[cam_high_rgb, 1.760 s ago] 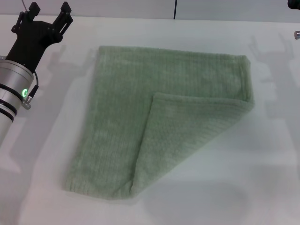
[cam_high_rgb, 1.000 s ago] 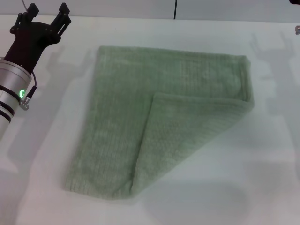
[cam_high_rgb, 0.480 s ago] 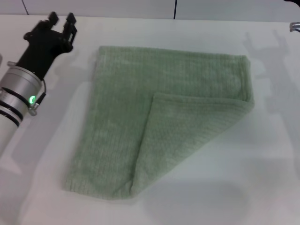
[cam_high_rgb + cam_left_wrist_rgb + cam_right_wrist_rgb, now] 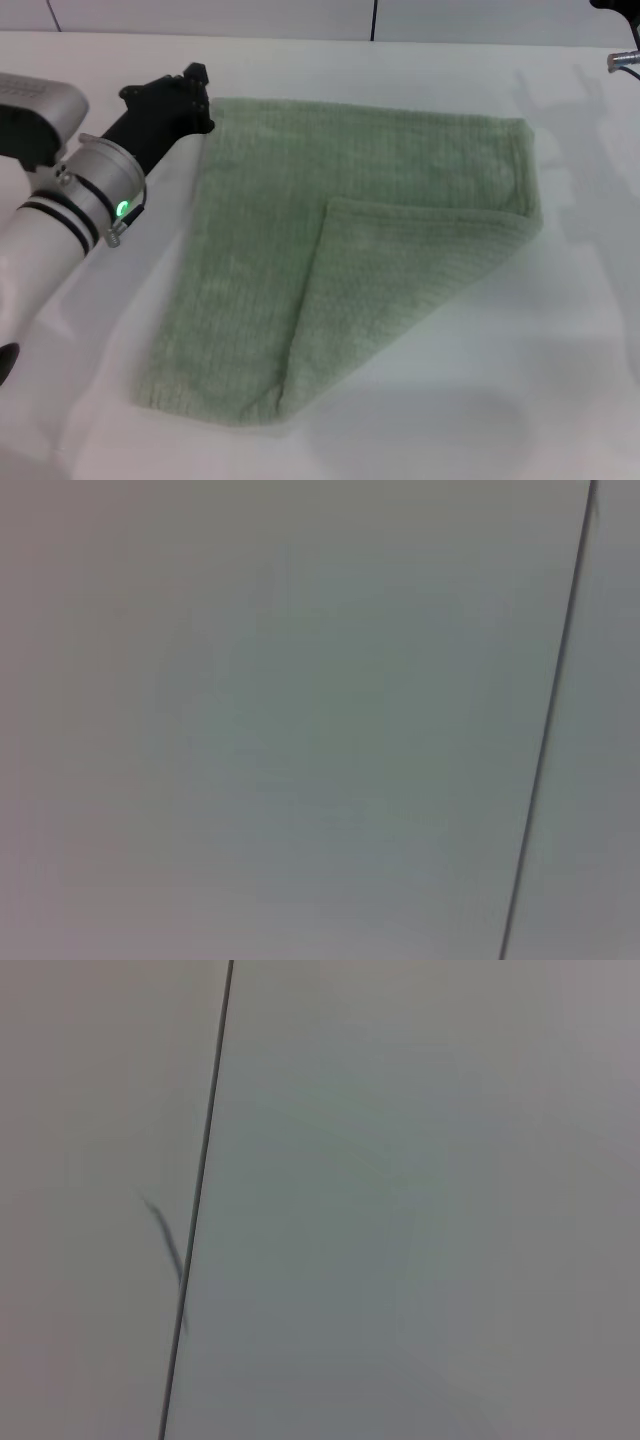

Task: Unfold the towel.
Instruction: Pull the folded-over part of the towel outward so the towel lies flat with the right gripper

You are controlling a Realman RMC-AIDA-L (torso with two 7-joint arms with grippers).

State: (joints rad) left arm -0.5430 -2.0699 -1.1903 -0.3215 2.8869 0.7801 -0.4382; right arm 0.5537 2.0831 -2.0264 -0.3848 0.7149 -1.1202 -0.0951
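Left gripper (image 4: 196, 88) at the far-left corner of the folded towel (image 4: 300, 240).

In the head view the pale green towel lies across the middle of the white table (image 4: 560, 400), its lower-right corner folded diagonally over itself so a triangular flap covers the centre-right. The black left gripper sits upper left of the frame, right at the towel's upper-left corner; its jaws are nearly shut and still closing. Only a sliver of the right arm (image 4: 618, 30) shows at the upper-right edge. Both wrist views show only plain pale surface with a dark seam.

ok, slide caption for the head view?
Left gripper at the far-left corner of the towel, one corner folded diagonally across it, on a white table.
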